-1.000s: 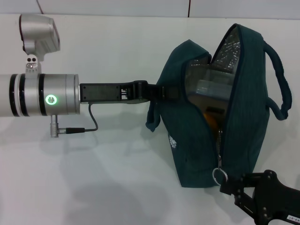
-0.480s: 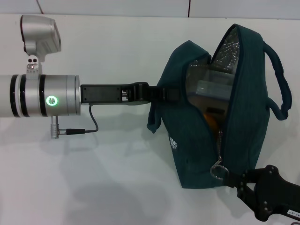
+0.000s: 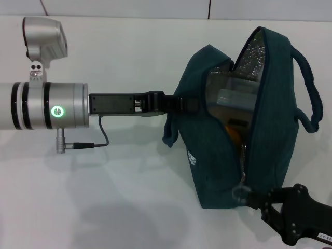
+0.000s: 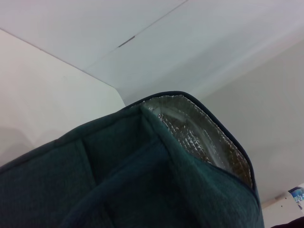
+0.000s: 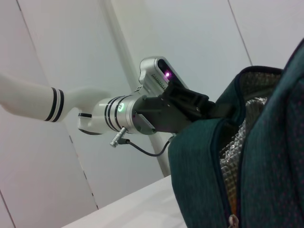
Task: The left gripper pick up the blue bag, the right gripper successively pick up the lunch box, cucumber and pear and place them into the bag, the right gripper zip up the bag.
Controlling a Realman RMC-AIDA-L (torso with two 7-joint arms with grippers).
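Note:
The blue bag (image 3: 218, 155) stands upright on the white table, its mouth open and the foil lining (image 4: 199, 137) showing. My left gripper (image 3: 188, 104) is shut on the bag's left handle. Inside the bag I see the clear lunch box (image 3: 233, 96) and, below it, a patch of the orange pear (image 3: 236, 136). The cucumber is hidden. The zipper's metal ring pull (image 3: 240, 191) hangs near the bag's lower front edge. My right gripper (image 3: 252, 198) has its tip right against that ring, at the near right of the table.
The left arm (image 5: 118, 111) reaches level across the table toward the bag. The bag's right handle (image 3: 310, 91) loops out to the right. White table top (image 3: 119, 197) spreads to the left and front of the bag.
My right gripper has shifted slightly and closed at the ring pull. The ring has tipped and shifted slightly. The left arm and bag stay put.

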